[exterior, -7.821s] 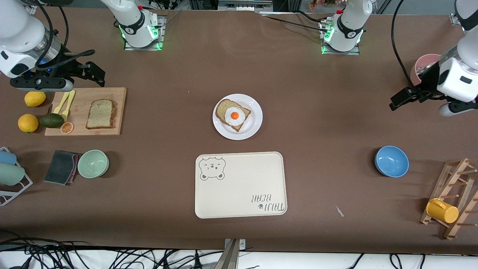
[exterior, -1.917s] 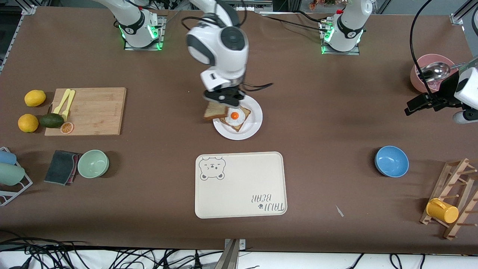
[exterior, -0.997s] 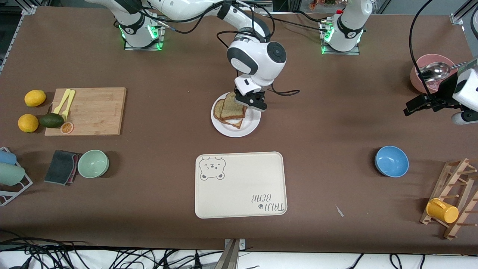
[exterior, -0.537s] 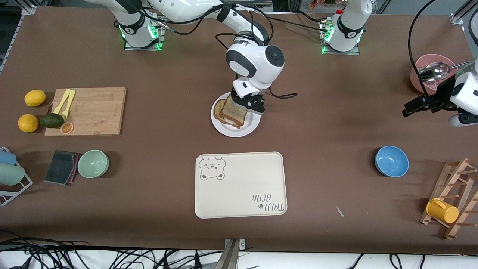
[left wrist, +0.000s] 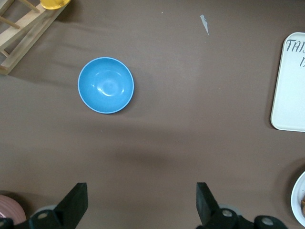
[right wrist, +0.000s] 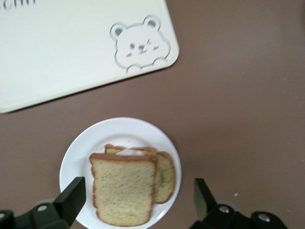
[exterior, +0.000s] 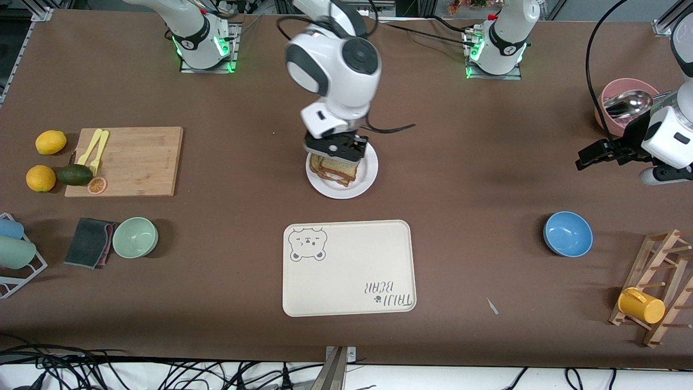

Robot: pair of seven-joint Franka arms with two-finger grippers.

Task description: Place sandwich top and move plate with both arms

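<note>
Directly under the right hand: the sandwich top, lying flat and free on the lower slice, both on the plate in mid-counter. Right hand up in the air over the plate's edge toward the robots' bases, fingers spread wide, clasping nothing, one to each side of the bread in the right wrist view without touching it. Top slice skewed a little against the lower slice, so that a strip of the lower one peeks out along one side. Nearer to the front camera than the plate and apart from it: the cream tray with its bear drawing. Toward the left arm's end of the counter: left hand waiting in the air over bare counter, fingers wide apart and empty, near a pink bowl with a metal spoon in it. Below that hand in the left wrist view: a blue bowl, well apart from the plate. Toward the right arm's end: a wooden cutting board, bare of bread.
</note>
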